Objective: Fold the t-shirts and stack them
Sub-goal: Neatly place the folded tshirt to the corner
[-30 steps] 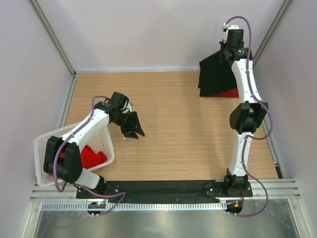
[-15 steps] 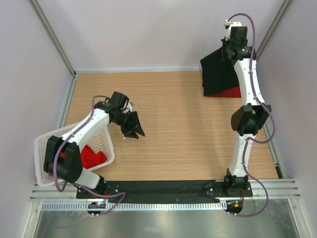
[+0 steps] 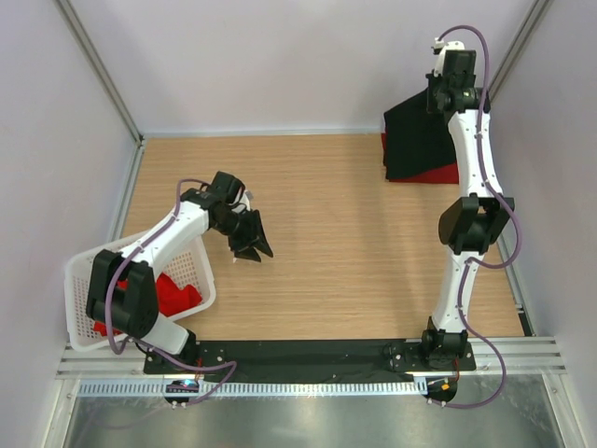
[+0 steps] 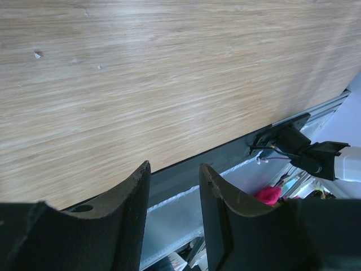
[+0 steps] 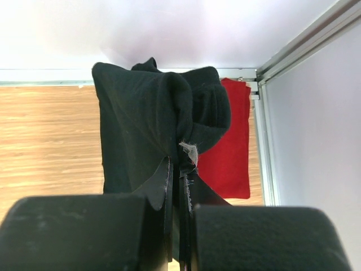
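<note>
The plain black cotton t-shirt (image 5: 138,130) hangs from the right jaws, which are clenched tight on a gathered ridge of its cloth beside a small pale label. Below the pinch the fabric drapes down over the far right corner of the wooden tabletop (image 3: 336,233). There it partly covers a folded bright red t-shirt (image 5: 228,141) lying flat against the corner rail. Over the last second the right arm has risen and swung further toward the back wall, and the black shirt has shifted up and to the right with it. I judge this to be a lift to spread or settle the black shirt onto the red one, with the fold not yet finished. The left jaws stand half open and empty, unmoved, above bare wood. They are near the white plastic lattice basket (image 3: 194,266), where another crumpled red t-shirt (image 3: 175,294) waits.
</note>
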You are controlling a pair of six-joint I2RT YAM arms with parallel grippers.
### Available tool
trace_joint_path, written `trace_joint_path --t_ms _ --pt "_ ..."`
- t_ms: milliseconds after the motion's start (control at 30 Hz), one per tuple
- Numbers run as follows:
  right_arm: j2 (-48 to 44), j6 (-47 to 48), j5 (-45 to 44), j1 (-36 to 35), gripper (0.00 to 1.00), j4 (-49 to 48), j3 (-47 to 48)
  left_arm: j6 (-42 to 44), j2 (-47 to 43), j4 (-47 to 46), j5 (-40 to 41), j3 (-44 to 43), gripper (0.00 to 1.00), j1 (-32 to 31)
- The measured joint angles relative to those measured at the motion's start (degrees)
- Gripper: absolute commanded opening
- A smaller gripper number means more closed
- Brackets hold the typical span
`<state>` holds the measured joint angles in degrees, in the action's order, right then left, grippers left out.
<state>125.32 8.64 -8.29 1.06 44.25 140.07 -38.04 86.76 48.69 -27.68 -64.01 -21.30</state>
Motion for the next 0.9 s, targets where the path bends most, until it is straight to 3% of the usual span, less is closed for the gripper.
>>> trace_joint_path --t_ms 900 --pt "8.5 1.6 1.46 2.62 0.01 -4.39 1.9 1.05 2.75 0.5 0.0 -1.44 0.41 0.0"
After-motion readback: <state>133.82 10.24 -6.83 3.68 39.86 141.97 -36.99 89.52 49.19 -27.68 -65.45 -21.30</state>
